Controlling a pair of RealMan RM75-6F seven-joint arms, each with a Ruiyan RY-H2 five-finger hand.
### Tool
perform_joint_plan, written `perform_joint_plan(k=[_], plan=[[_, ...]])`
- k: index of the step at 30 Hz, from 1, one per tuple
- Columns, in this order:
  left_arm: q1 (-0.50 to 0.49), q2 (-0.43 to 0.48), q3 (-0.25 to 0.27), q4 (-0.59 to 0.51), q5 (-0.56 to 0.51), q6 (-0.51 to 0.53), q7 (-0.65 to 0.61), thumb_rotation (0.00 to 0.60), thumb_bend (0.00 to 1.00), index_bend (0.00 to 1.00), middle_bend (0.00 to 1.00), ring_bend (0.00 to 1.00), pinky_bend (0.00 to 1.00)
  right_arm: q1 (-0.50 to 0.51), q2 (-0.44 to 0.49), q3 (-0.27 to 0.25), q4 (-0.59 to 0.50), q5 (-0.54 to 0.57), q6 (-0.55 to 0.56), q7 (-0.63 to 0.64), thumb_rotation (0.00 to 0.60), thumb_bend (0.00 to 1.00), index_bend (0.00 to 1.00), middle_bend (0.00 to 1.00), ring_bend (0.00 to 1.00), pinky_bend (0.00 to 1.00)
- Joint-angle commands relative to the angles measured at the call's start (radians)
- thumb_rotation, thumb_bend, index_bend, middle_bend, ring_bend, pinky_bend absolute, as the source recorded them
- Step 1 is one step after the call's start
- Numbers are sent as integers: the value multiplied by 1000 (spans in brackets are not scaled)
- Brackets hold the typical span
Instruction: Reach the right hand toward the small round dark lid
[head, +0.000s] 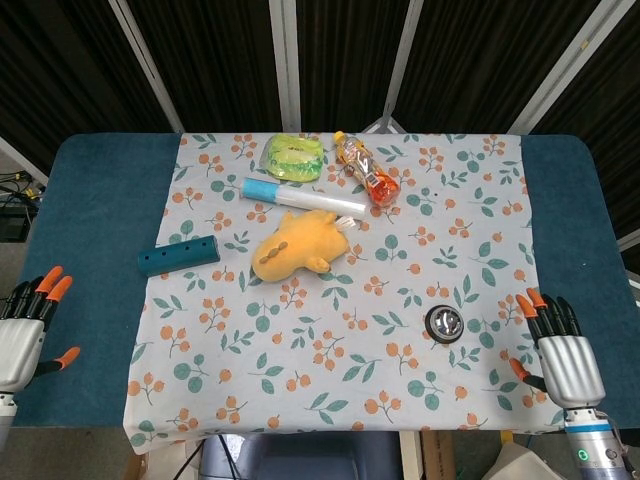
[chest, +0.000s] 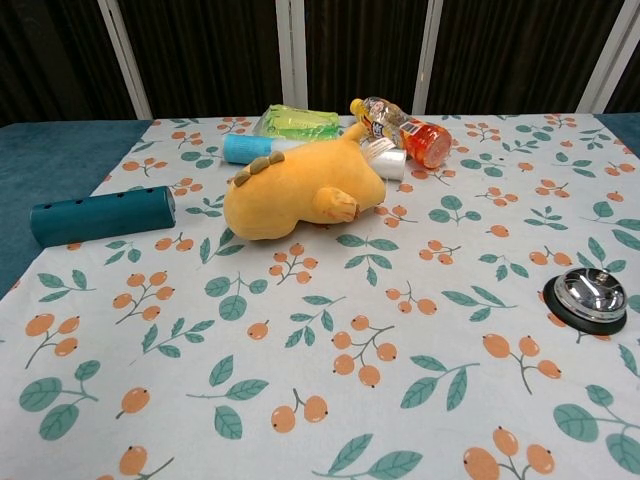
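Observation:
The small round dark lid (head: 444, 322) with a shiny metal centre lies on the floral cloth at the front right; the chest view shows the lid (chest: 588, 297) at its right edge. My right hand (head: 565, 362) hovers at the table's front right corner, to the right of the lid and a little nearer, fingers spread and holding nothing. My left hand (head: 22, 338) sits off the front left corner, open as well. Neither hand shows in the chest view.
A yellow plush toy (head: 295, 247) lies mid-cloth, with a teal bar (head: 178, 255) to its left. Behind them are a blue-and-white tube (head: 300, 196), a green packet (head: 293, 156) and an orange bottle (head: 364, 170). Blue table (head: 90, 210) borders the cloth.

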Motion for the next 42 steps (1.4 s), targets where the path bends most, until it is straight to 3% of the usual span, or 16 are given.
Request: perform_joint_plan(k=[1, 9, 18, 24, 42], plan=[[1, 0, 1, 0, 3, 3, -1, 600, 11, 0, 0, 0, 0, 7, -6, -2, -6, 7, -15, -15, 600, 266, 0, 0, 0, 0], [1, 0, 1, -2, -1, -2, 0, 600, 11, 0, 0, 0, 0, 35, -43, 0, -1, 21, -66, -68, 600, 269, 0, 0, 0, 0], [-2, 2, 0, -7, -5, -10, 1, 600, 11, 0, 0, 0, 0, 70, -83, -2, 7, 64, -148, -145, 600, 494, 0, 0, 0, 0], [-3, 1, -2, -7, -4, -7, 2, 600, 11, 0, 0, 0, 0, 93, -115, -1, 23, 93, -190, -199, 600, 566, 0, 0, 0, 0], [-3, -4, 1, 2, -3, -8, 7, 600, 10, 0, 0, 0, 0, 123, -168, -7, 44, 136, -234, -260, 600, 574, 0, 0, 0, 0]])
